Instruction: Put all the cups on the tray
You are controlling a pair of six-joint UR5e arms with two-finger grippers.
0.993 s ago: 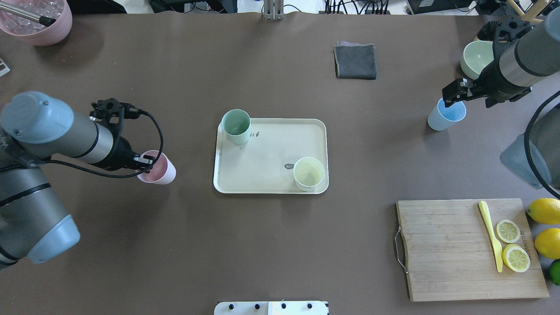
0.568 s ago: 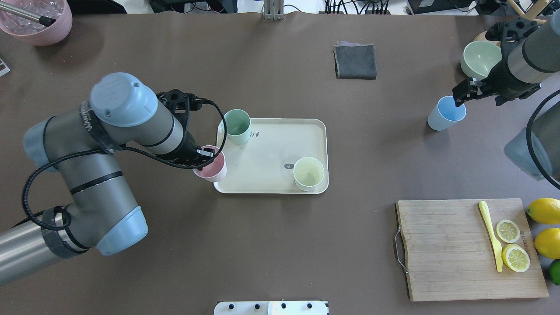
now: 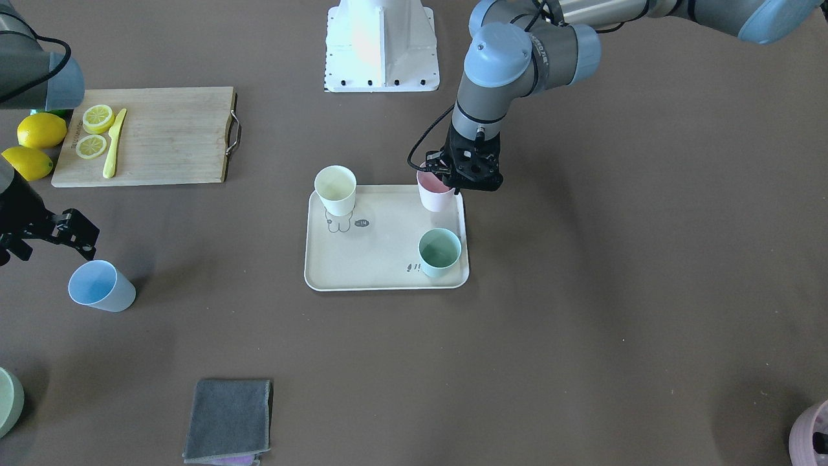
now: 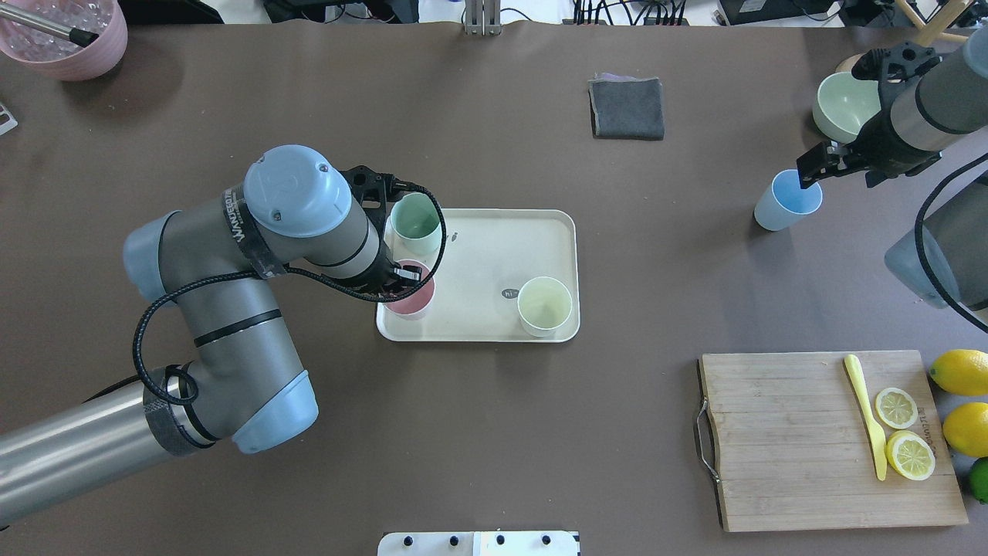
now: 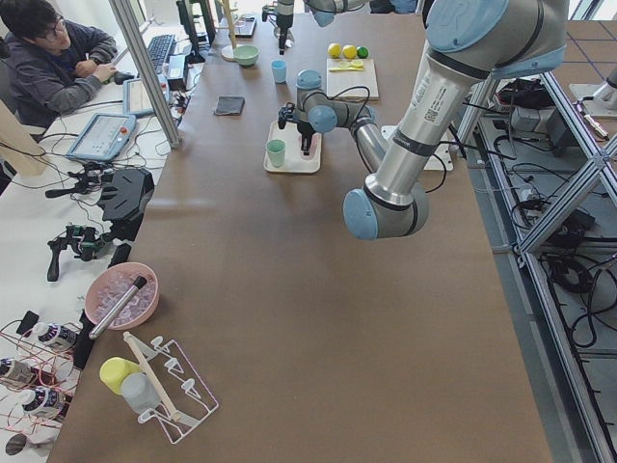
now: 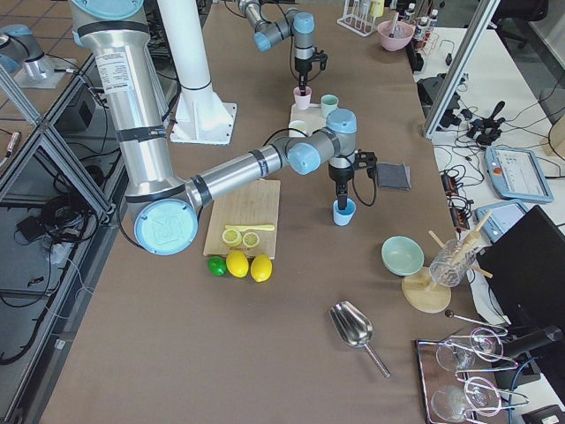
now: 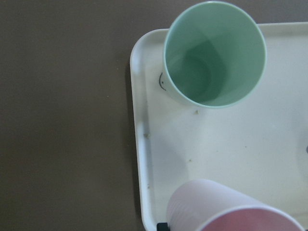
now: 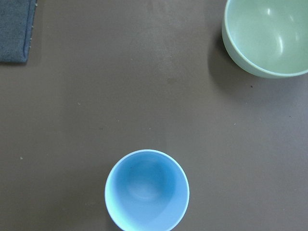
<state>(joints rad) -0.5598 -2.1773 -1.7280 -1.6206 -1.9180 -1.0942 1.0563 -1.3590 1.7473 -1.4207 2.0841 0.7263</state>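
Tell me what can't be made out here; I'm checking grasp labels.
- Pink cup: whether its base rests on the tray; left wrist view's bottom edge cuts it off.

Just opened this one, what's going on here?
The left gripper holds the pink cup at a corner of the tray, beside the mint green cup; I cannot tell whether it rests on the tray yet. The yellow cup also stands on the tray. The right gripper hovers over the blue cup, which sits on the table near a green bowl, off the tray.
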